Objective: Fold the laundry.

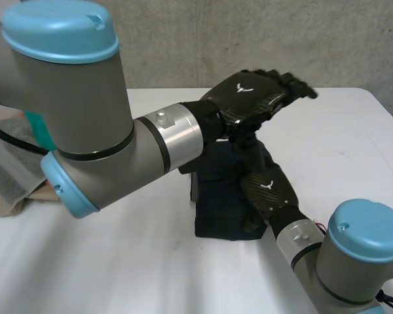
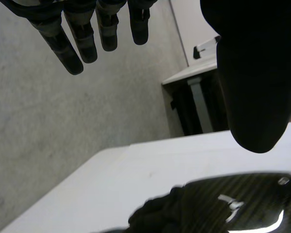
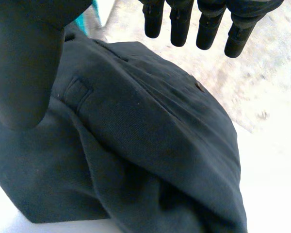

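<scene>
Dark folded trousers (image 1: pixel 219 196) sit mid-way across the counter (image 1: pixel 105 261), long axis roughly 12 to 6 in the head view. Right robot hand (image 1: pixel 267 188) is nearer, released with fingers straight, low on the bundle's 3 o'clock side. A belt loop (image 3: pixel 77 92) is by its thumb, so I judge the waistband lies there. Left robot hand (image 1: pixel 252 91) hangs above at 12, released and holding nothing. I'd lead the next move with the right.

the left arm (image 1: pixel 85 111) and right arm (image 1: pixel 354 261) are fat grey tubes with light-blue caps (image 1: pixel 59 29), each with a bright silver wrist ring (image 1: pixel 177 134) carrying a small screw. the left robot hand (image 1: pixel 249 97) and right robot hand (image 1: pixel 267 190) have glossy black carbon-weave backs, each with a small white mark, and dark ribbed fingers (image 3: pixel 208 29).
</scene>
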Robot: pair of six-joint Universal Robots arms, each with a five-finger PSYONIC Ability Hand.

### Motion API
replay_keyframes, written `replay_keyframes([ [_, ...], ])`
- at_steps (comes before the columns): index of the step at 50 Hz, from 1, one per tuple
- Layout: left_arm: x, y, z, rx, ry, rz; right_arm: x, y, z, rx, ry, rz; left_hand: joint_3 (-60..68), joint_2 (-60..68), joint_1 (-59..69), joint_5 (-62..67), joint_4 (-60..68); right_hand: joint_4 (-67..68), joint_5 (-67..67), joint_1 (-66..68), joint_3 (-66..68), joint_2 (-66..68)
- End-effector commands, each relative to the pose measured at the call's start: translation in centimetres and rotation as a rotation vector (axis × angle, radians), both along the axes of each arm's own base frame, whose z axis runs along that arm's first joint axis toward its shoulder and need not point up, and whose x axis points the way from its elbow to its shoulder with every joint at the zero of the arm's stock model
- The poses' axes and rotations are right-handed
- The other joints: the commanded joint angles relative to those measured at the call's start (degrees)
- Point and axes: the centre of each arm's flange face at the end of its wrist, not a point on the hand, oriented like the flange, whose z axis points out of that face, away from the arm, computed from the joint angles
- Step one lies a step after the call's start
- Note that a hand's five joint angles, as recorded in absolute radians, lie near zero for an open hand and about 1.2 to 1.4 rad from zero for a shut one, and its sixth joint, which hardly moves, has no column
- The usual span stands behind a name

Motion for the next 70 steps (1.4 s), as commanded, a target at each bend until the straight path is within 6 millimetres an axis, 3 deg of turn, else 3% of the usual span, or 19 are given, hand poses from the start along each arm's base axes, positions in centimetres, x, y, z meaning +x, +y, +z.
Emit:
replay_keyframes([
  [1,0.0,1.6,1.7,-0.058,0.056,-0.025,-1.5,-1.4,1.5,0.145,-0.186,-0.172,-2.0,-1.4,-0.4,-2.8,-1.4,-1.9,-2.8,-2.3,-1.8,-1.5],
  [10,0.1,1.7,1.8,-0.044,0.087,-0.023,-3.4,-3.3,0.7,0.328,-0.317,-0.307,-2.0,-1.4,-0.4,-2.8,-1.4,-1.9,-2.8,-2.3,-1.8,-1.5],
  [24,0.6,0.8,1.5,-0.033,0.088,-0.003,-3.1,-6.2,-2.5,0.374,-0.271,-0.312,-2.0,-1.4,-0.4,-2.8,-1.4,-1.6,-2.5,-2.0,-1.5,-1.2],
  [25,0.6,0.8,1.5,-0.033,0.088,0.000,-3.0,-6.3,-2.6,0.374,-0.270,-0.307,-2.0,-1.4,-0.4,-2.8,-1.4,8.3,7.4,7.9,8.4,8.6],
  [26,0.7,0.8,1.5,-0.030,0.089,0.000,-2.9,-6.4,-2.6,0.367,-0.275,-0.296,-2.0,-1.4,-0.4,-2.8,-1.4,42.0,41.1,41.6,42.1,42.4],
  [27,0.7,0.8,1.5,-0.030,0.089,0.000,-2.8,-6.5,-2.7,0.370,-0.277,-0.290,-2.0,-1.4,-0.4,-2.8,-1.4,60.8,59.9,60.5,60.9,61.2],
  [28,0.7,0.7,1.5,-0.028,0.090,0.002,-2.8,-6.7,-2.6,0.363,-0.284,-0.289,-2.0,-1.4,-0.4,-2.8,-1.4,68.0,67.1,67.7,68.1,68.4],
  [37,0.9,0.5,1.3,-0.024,0.087,0.008,-3.4,-11.0,-1.0,0.262,-0.370,-0.309,-2.0,-1.4,-0.4,-2.8,-1.4,68.1,67.2,67.7,68.2,68.5],
  [41,0.9,0.4,1.4,-0.030,0.092,0.003,-3.8,-14.7,-0.4,0.169,-0.414,-0.325,-2.0,-1.4,-0.4,-2.8,-1.4,68.1,67.2,67.7,68.2,68.5],
  [42,0.8,0.4,1.4,-0.032,0.094,0.001,-4.3,-16.6,-0.3,0.133,-0.426,-0.346,-2.0,-1.4,-0.4,-2.8,-1.4,68.1,67.2,67.7,68.2,68.5],
  [44,0.8,0.4,1.5,-0.034,0.096,0.000,-5.1,-18.5,-0.3,0.105,-0.427,-0.377,-2.0,-1.4,-0.4,-2.8,-1.4,68.1,67.2,67.7,68.2,68.5],
  [49,0.8,0.2,1.5,-0.039,0.102,0.001,-9.2,-24.6,0.3,0.042,-0.409,-0.531,-2.0,-1.4,-0.4,-2.8,-1.4,68.1,67.2,67.7,68.2,68.5],
  [57,0.1,-0.4,1.2,-0.054,0.117,-0.001,-14.8,-31.5,1.8,-0.089,-0.468,-0.687,-2.0,-1.4,-0.4,-2.8,-1.4,68.1,67.2,67.7,68.2,68.5],
  [62,-0.2,-0.9,0.8,-0.046,0.116,0.016,-17.8,-34.0,1.9,-0.156,-0.487,-0.741,-2.0,-1.4,-0.4,-2.8,-1.4,68.1,67.2,67.7,68.2,68.5],
  [70,-0.3,-1.2,-0.4,-0.019,0.094,0.023,-22.8,-35.3,1.0,-0.220,-0.499,-0.808,-2.0,-1.4,-0.4,-2.8,-1.4,68.1,67.2,67.7,68.2,68.5],
])
